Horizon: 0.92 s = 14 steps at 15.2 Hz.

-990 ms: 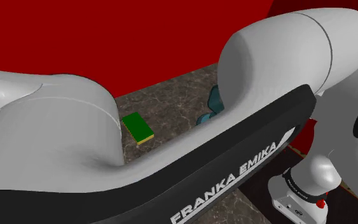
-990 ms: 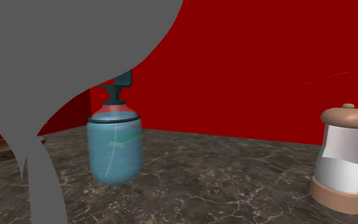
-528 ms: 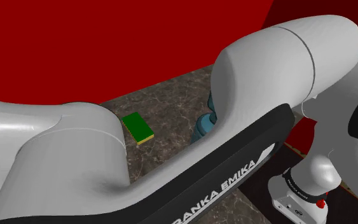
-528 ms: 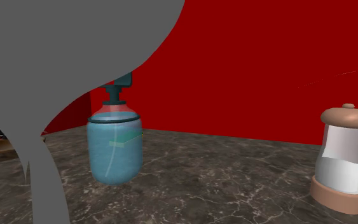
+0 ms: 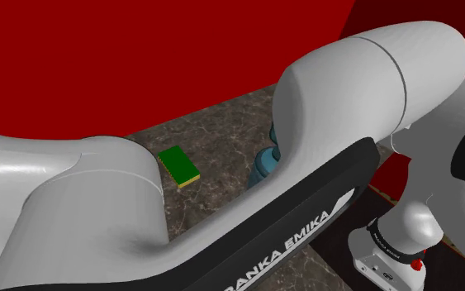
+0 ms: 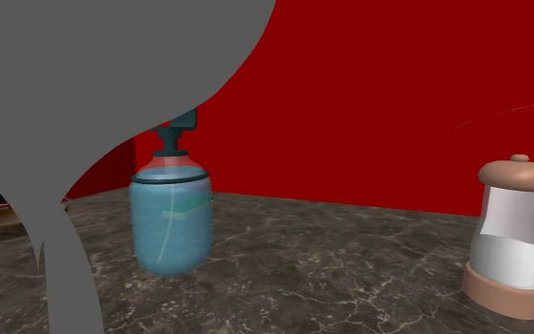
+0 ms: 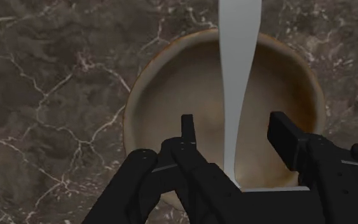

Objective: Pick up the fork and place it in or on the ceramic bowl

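The jaws stand apart over the bowl (image 7: 147, 86), and the black fingers (image 7: 187, 130) do not touch the fork (image 7: 240, 76) that runs between them; it lies nearer to one finger than to the other. The fork is drawn plain pale grey. One end sits low between the jaws, and its length stretches away across the bowl's hollow and out past the far rim. Whether it rests on the bowl or hangs above it cannot be told. The bowl is round and tan, with a darker brown rim, and stands on a dark tabletop (image 7: 50, 95) of stone veined in white. In the second exterior view a clear blue pump bottle (image 6: 170, 228) with a teal head stands on the same stone, well apart from a mill (image 6: 509, 237) with a brownish cap and base at that view's right. A plain grey shape (image 6: 94, 76) of the arm covers much of that view's left. In the shoulder view the white arm (image 5: 346, 91), with a black band lettered in white, crosses in front of a green sponge (image 5: 177, 164) with a yellow underside. A red wall (image 6: 378, 95) rises behind the tabletop.
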Each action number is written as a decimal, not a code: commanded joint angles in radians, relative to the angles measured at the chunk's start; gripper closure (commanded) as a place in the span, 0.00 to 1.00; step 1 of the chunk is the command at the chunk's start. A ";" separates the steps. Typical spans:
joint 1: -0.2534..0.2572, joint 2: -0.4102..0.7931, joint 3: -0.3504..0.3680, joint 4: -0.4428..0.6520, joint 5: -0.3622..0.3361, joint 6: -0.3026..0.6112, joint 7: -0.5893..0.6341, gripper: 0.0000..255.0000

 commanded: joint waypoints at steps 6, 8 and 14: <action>0.003 -0.002 0.001 0.032 0.002 -0.033 -0.002 0.00; 0.012 0.001 0.001 0.107 0.003 -0.102 -0.007 0.00; 0.017 0.005 0.001 0.141 0.002 -0.132 -0.008 0.00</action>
